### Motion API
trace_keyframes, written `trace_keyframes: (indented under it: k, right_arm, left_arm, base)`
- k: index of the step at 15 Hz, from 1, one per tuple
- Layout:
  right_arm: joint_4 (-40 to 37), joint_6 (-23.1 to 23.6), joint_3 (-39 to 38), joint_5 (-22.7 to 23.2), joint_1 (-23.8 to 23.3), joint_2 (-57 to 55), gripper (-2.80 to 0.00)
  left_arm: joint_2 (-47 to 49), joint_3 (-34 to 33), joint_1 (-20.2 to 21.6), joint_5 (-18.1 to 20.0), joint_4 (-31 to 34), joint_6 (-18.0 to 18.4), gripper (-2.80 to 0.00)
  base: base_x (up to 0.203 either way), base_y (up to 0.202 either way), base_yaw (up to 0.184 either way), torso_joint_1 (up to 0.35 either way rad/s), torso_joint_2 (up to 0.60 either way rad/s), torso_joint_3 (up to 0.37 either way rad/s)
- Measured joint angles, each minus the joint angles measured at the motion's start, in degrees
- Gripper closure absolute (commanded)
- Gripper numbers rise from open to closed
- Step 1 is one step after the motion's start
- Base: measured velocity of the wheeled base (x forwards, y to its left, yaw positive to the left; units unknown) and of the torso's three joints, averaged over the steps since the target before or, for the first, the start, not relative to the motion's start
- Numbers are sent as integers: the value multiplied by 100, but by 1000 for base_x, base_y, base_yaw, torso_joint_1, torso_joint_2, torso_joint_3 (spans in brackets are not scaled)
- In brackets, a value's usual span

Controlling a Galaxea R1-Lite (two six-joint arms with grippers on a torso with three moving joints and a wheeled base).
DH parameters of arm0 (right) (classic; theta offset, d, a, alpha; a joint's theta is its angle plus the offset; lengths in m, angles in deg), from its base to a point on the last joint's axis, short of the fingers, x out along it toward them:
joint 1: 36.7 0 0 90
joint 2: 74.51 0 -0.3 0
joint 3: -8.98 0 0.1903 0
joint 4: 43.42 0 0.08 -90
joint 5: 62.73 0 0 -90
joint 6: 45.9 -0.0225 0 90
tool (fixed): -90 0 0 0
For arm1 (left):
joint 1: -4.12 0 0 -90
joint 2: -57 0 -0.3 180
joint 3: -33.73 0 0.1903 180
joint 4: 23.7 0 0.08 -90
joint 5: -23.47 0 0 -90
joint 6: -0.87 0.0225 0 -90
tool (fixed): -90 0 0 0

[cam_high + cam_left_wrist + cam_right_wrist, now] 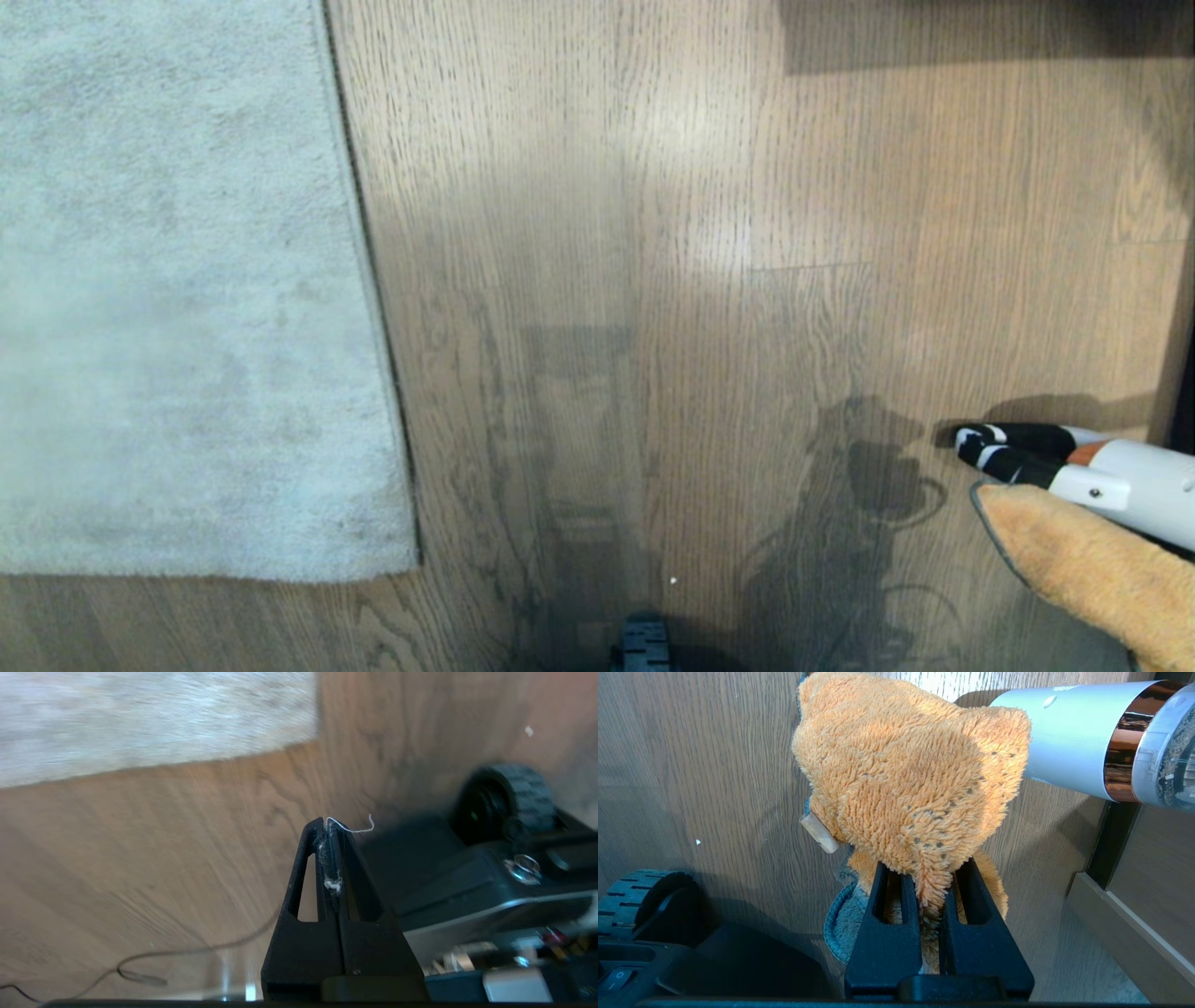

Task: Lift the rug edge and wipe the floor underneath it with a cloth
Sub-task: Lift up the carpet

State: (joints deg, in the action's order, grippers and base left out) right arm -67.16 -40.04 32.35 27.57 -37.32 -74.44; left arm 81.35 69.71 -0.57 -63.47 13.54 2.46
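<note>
On the left of the head view: the rug [168, 299], pale grey and short-piled, lies flat on the floor [597, 233]
Rug edge: the rug edge [369, 271] runs as a straight border from the top of the head view down to a near corner, with no part of it raised; the same corner shows in the left wrist view [308, 732], blurred
Floor: grey-brown wood-grain planks with a soft sheen, crossed by the robot's shadow; one tiny white speck [673, 581] lies near the bottom centre
Left gripper: the left gripper [331, 826] is outside the head view; its own camera shows the two black fingers pressed fully together over bare floor, gripping no object, with only wisps of white fluff [332, 883] and a loose thread caught between them
Right gripper: the right gripper [930, 891] is clamped tight on a fold of the cloth [915, 779], the narrow gap between its fingers filled by fabric
Cloth: orange-tan and fuzzy with thin dark trim, bunched upward from the fingers; in the head view it sits at the lower right corner [1092, 569], well apart from the rug
Beside the cloth: a white handheld vacuum [1120, 485] with a black nozzle and copper band, apparently resting on the floor
Robot base: a black wheel [511, 800] near the left gripper
</note>
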Motion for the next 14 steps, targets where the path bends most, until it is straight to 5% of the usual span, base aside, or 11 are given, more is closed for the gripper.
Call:
trace_keyframes:
  k: [10,14]
  right_arm:
    - [-4,0,0,2,0,0,0]
    - [-2,1,0,2,0,0,0]
  left_arm:
    - [4274,251,-649,15,-2568,-68,0]
    - [5321,491,-1175,-471,-3058,-534,0]
  base:
    - [0,0,0,0,0,0]
    - [0,0,0,0,0,0]
